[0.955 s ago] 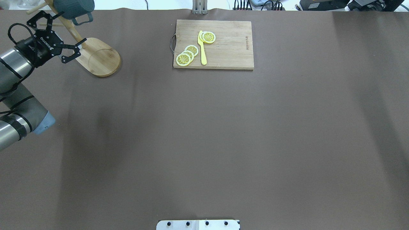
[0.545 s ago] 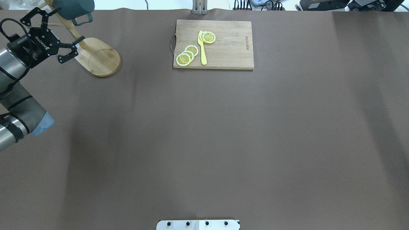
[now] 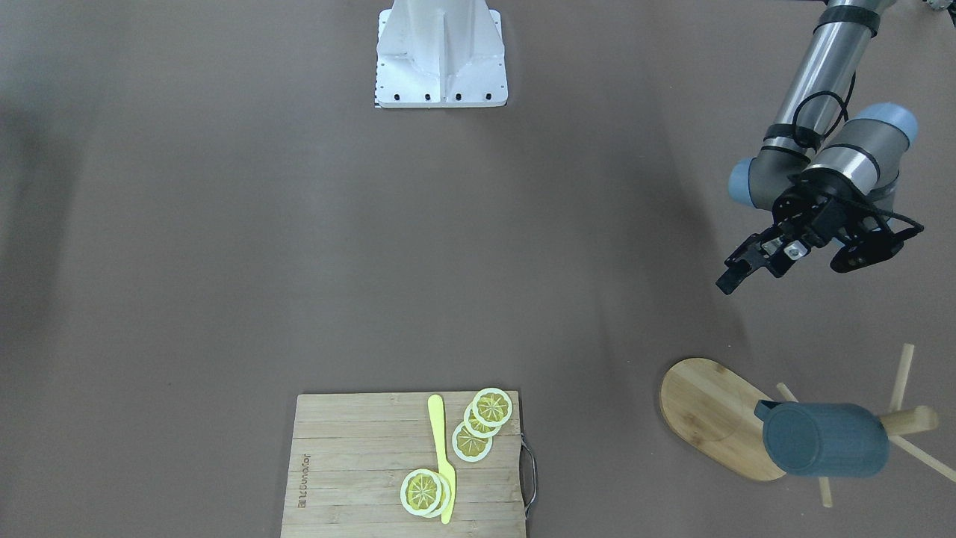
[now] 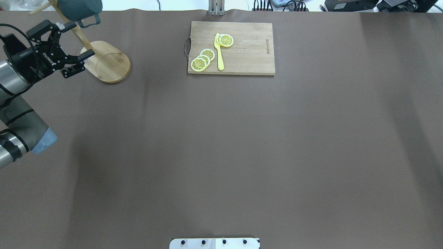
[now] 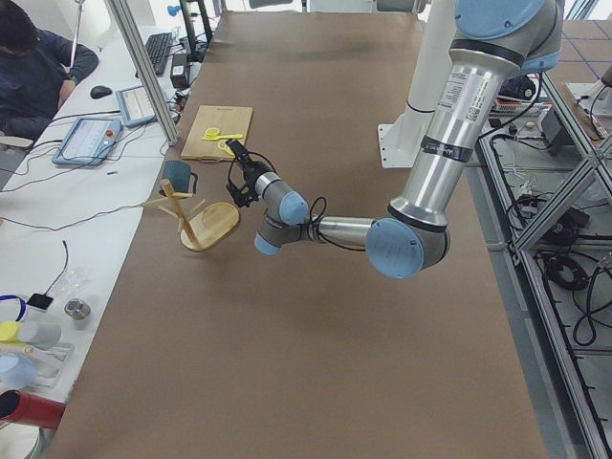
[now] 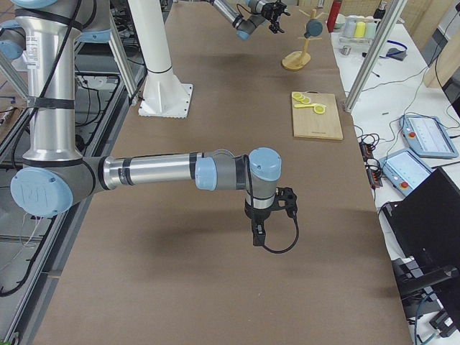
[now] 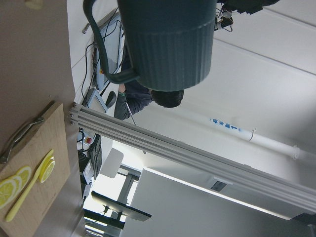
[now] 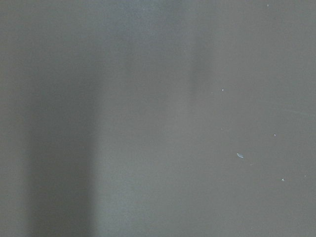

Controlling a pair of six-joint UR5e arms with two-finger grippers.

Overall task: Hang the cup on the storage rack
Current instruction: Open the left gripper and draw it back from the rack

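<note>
The dark blue-grey cup (image 4: pixel 80 8) hangs on a peg of the bamboo storage rack (image 4: pixel 107 62) at the table's far left corner, its handle toward the table's middle. The cup (image 3: pixel 825 439) and the rack's oval base (image 3: pixel 709 411) also show in the front view. The left wrist view shows the cup (image 7: pixel 168 44) from close by, ribbed side and loop handle. My left gripper (image 4: pixel 81 38) is open and empty, off the rack on the robot's side (image 3: pixel 784 274). My right gripper (image 6: pixel 259 233) shows only in the right side view, low over bare table; it is empty, but I cannot tell whether it is open or closed.
A rectangular cutting board (image 4: pixel 242 55) with lemon slices (image 4: pixel 202 59) and a yellow knife (image 4: pixel 219 55) lies at the far middle. The robot's white base plate (image 3: pixel 441 52) is at the near edge. An operator (image 5: pixel 33 67) sits beyond the far edge.
My left gripper, open throughout, has moved a little toward the robot and up. The cup has stayed hanging on the rack.
</note>
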